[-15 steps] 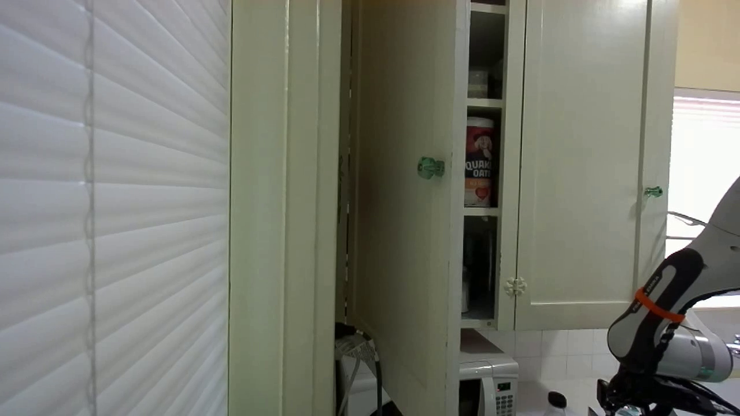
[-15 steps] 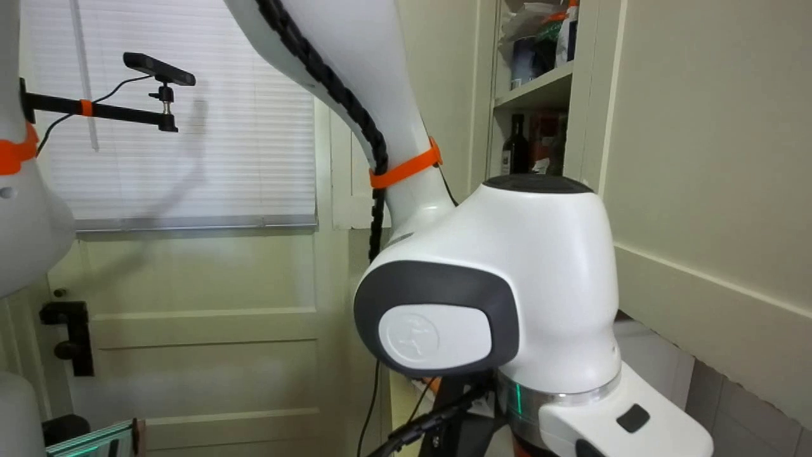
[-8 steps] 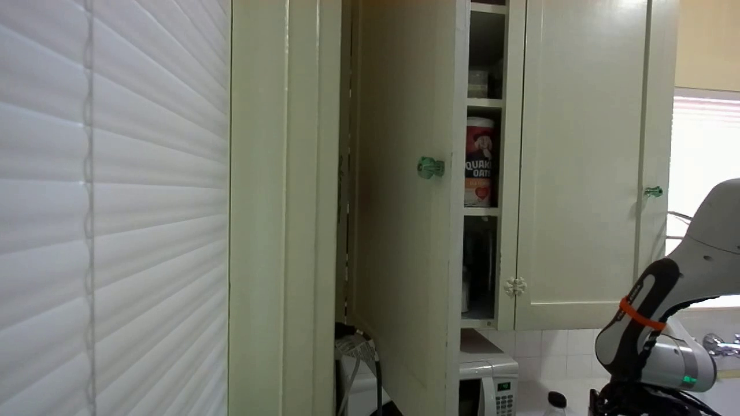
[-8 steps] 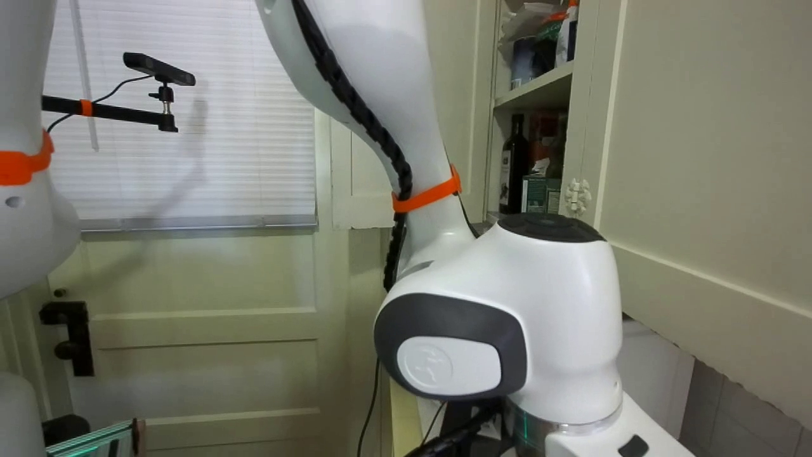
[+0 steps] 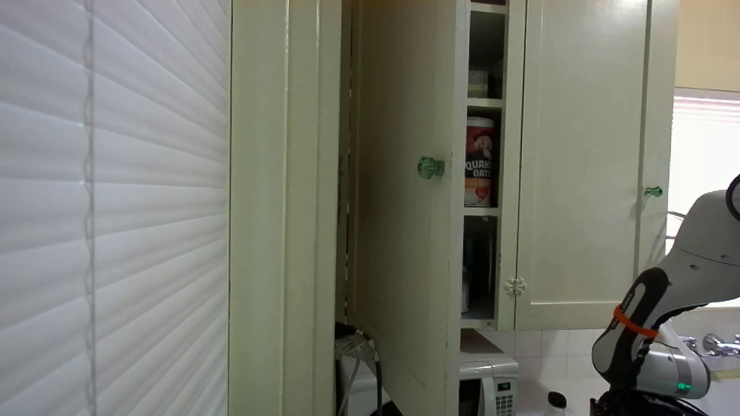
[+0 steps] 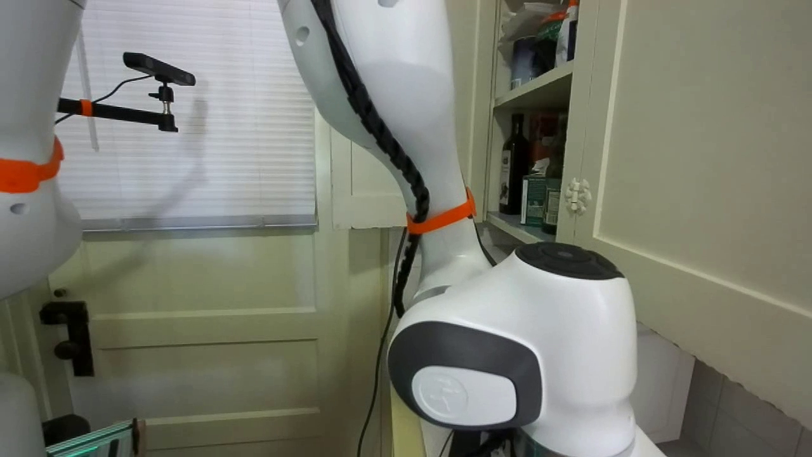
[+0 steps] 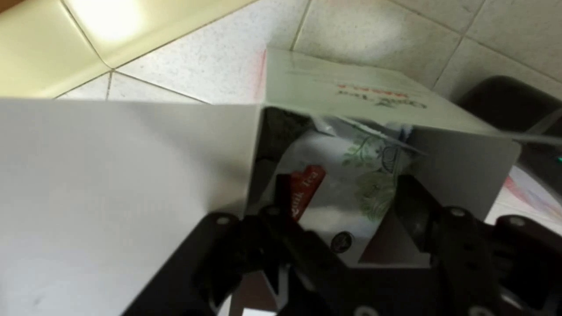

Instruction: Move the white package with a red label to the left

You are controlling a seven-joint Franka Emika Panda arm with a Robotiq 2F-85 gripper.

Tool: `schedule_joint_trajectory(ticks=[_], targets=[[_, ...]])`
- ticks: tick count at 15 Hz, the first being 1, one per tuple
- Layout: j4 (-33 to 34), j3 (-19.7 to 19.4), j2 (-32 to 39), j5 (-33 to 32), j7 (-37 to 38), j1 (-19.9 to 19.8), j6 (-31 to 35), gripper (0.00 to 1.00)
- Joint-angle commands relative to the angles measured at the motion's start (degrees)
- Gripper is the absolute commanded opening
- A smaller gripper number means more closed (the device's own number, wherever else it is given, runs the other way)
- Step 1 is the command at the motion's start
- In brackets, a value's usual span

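Presumably, the black end effector (image 7: pixel 344 186) gapes to straddle the white, red-labelled package (image 7: pixel 338 186). A pale cardboard box (image 7: pixel 467 160) confines it.

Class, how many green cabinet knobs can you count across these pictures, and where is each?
2, both in an exterior view: one knob on the open cabinet door, another knob farther right in that picture, on a cabinet front. Others may be hidden or out of frame.

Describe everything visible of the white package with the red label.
The white, plastic-looking package bears a red label, partly covered, showing "Tea", green plant print and a dark round emblem. In the wrist view it sits slanted inside an open white cardboard box; the open black gripper frames it, contact unclear.
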Motion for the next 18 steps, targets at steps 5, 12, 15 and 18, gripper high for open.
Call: schedule_joint_trajectory(ticks=[5,12,15,18], targets=[[1.48,0.76,2.57,0.7,-0.47,-0.89,1.46,0.68],[2.0,2.47,3.2,1.03,-1.7,-2.2,1.76,0.75],[2.17,3.88,3.33,1.11,-2.56,-3.5,2.09,0.77],[2.1,5.24,3.23,1.13,-3.52,-4.85,2.51,0.64]])
